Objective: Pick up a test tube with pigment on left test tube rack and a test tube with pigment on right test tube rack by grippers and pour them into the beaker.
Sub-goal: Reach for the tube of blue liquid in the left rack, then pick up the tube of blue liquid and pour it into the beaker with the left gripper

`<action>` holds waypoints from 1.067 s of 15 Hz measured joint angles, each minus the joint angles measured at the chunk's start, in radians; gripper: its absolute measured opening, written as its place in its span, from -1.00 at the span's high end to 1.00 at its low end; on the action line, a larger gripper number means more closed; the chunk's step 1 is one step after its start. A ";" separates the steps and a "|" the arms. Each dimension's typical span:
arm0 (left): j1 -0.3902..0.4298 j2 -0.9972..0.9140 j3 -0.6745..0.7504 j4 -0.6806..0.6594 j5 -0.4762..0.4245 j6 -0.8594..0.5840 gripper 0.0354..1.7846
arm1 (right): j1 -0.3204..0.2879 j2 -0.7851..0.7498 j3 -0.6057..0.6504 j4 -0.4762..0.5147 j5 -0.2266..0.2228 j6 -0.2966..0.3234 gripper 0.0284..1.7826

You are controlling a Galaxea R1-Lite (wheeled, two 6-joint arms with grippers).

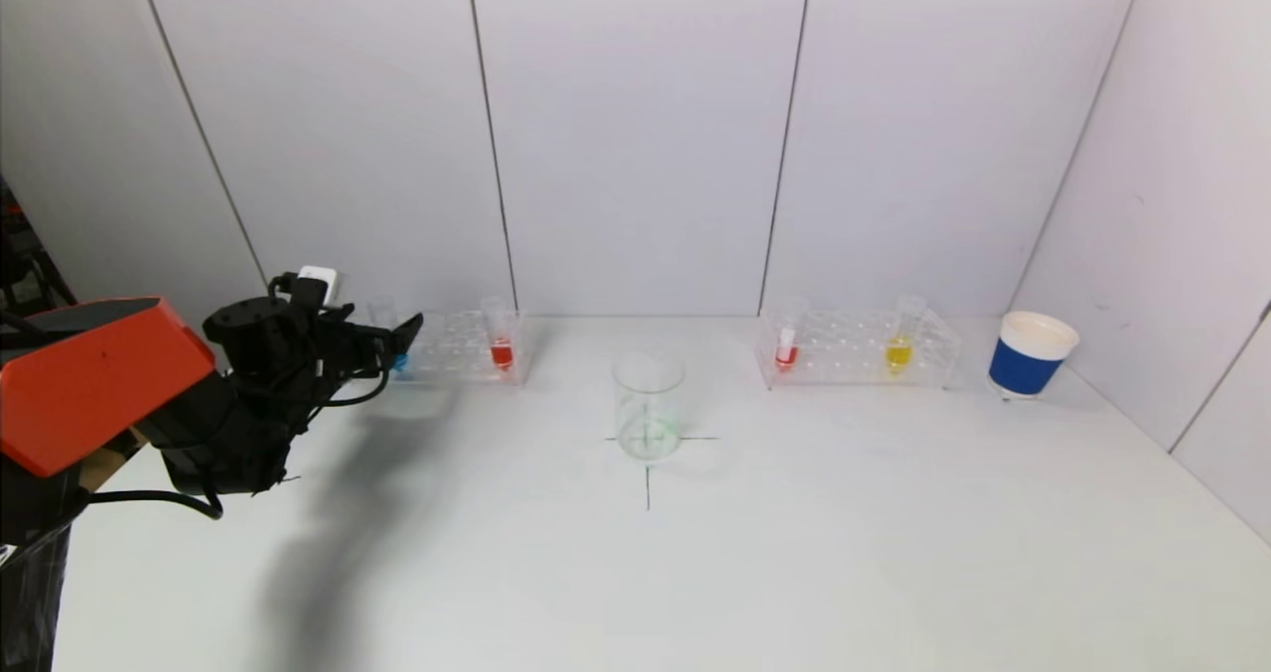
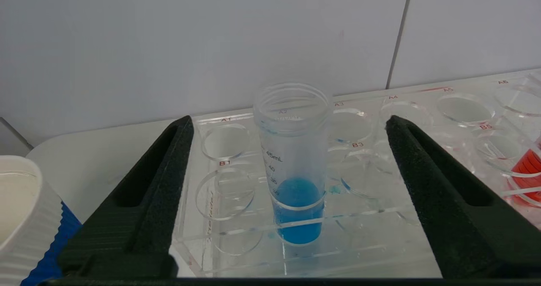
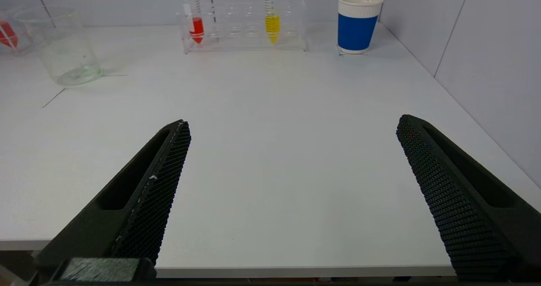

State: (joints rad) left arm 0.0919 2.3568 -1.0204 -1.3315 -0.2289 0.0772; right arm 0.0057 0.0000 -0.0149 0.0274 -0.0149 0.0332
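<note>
Test tube with blue pigment (image 2: pixel 296 193) stands upright in the left test tube rack (image 2: pixel 236 218), at that rack's left end in the head view. Its wall bears a printed scale; "45mL" and "40" read clearly, the lower marks run into the blue liquid. The clear acrylic rack carries red hole labels: "B1", "B3", "B5" and "A6" can be read, others are faint. A second tube with red pigment (image 1: pixel 501 352) sits at the rack's right end.

The left gripper (image 2: pixel 291 121) is at the blue tube, its black fingers (image 2: pixel 169 167) spread wide, one on each side of the tube and both apart from it; nothing is held. A white and blue paper cup (image 2: pixel 21 218) shows beside that gripper in its wrist view.

The right gripper (image 3: pixel 291 129) hangs well above the near edge of the table (image 3: pixel 270 151), well apart from everything, its fingers wide and holding nothing.

The beaker (image 1: pixel 648 406) stands at the table's middle on a drawn cross, between the two racks. The right test tube rack (image 1: pixel 856 347) holds a red tube (image 1: pixel 786 354) and a yellow tube (image 1: pixel 899 352), both upright. Another blue-banded paper cup (image 1: pixel 1031 354) stands just beyond that rack's right end.
</note>
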 joint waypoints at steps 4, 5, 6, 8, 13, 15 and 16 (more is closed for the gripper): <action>0.000 0.001 0.000 0.000 0.000 0.000 -0.02 | 0.000 0.000 0.000 0.000 0.000 0.000 -0.99; 0.000 0.001 0.000 0.000 0.000 0.000 0.21 | 0.000 0.000 0.000 0.000 0.000 0.000 -0.99; 0.000 0.001 0.000 0.000 0.000 0.000 0.40 | 0.000 0.000 0.000 0.000 0.000 0.000 -0.99; -0.001 0.001 0.000 0.000 0.000 -0.001 0.54 | 0.000 0.000 0.000 0.000 0.000 0.000 -0.99; 0.000 0.001 0.000 0.000 0.000 0.000 0.55 | 0.000 0.000 0.000 0.000 0.000 0.000 -0.99; 0.000 0.001 0.000 0.000 0.000 -0.001 0.55 | 0.000 0.000 0.000 0.000 0.000 0.000 -0.99; 0.000 0.001 0.000 0.000 0.001 -0.001 0.55 | 0.000 0.000 0.000 0.000 0.000 0.000 -0.99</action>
State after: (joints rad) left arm 0.0923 2.3583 -1.0202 -1.3311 -0.2279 0.0764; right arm 0.0057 0.0000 -0.0149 0.0272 -0.0153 0.0332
